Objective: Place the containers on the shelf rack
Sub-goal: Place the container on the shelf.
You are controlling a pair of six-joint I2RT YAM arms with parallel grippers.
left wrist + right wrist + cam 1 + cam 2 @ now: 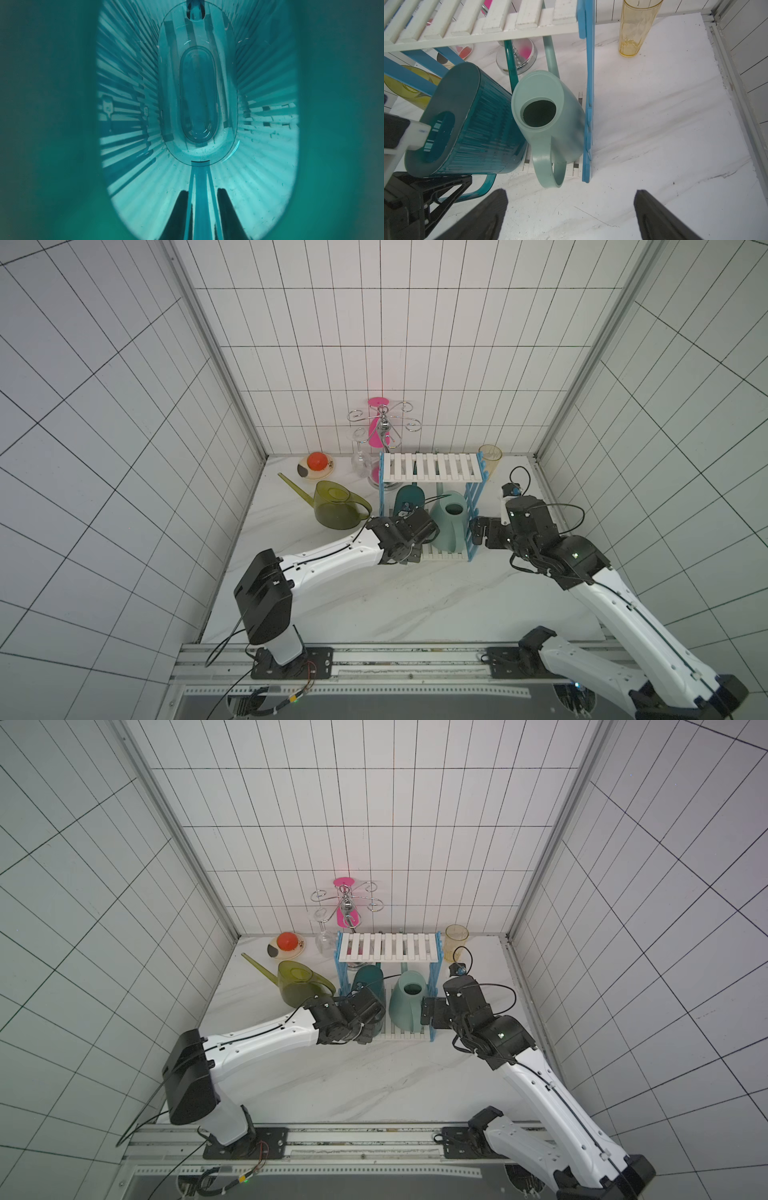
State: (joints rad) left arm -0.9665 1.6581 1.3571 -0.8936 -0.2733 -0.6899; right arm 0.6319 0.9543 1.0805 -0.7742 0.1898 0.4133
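The shelf rack stands at the back of the table. On its lower tier the pale mint can stands upright against the blue side frame. Beside it the dark teal can tilts, with my left gripper shut on its handle. The left wrist view looks down into this can. The olive-yellow can stands on the table left of the rack. My right gripper hangs open, empty, just outside the rack's right frame.
Behind the rack stand a chrome glass holder with a pink glass, and a clear wine glass. A plate with a red ball lies at the back left. A yellowish tumbler stands at the back right. Tiled walls enclose three sides.
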